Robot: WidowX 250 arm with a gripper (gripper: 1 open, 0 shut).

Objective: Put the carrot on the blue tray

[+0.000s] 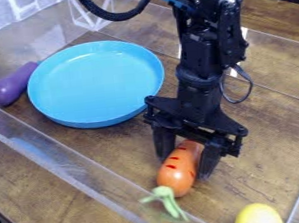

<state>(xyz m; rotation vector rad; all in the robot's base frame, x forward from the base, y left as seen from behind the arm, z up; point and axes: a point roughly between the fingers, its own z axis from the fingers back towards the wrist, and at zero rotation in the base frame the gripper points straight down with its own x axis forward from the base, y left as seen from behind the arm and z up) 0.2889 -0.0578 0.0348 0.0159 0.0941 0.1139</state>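
Note:
The carrot (178,174) lies on the wooden table near the front, orange with dark grooves, its green leafy top (163,202) pointing toward the front. My gripper (192,155) points straight down over its narrow end, open around it, with a black finger on either side. The carrot's upper end is hidden under the gripper. The blue tray (62,117), a wide round plate, lies to the back left, apart from the carrot, with nothing on it.
A purple eggplant (11,84) rests left of the tray. A yellow lemon (257,217) sits at the front right edge. A clear plastic wall (63,158) runs along the table's front left side.

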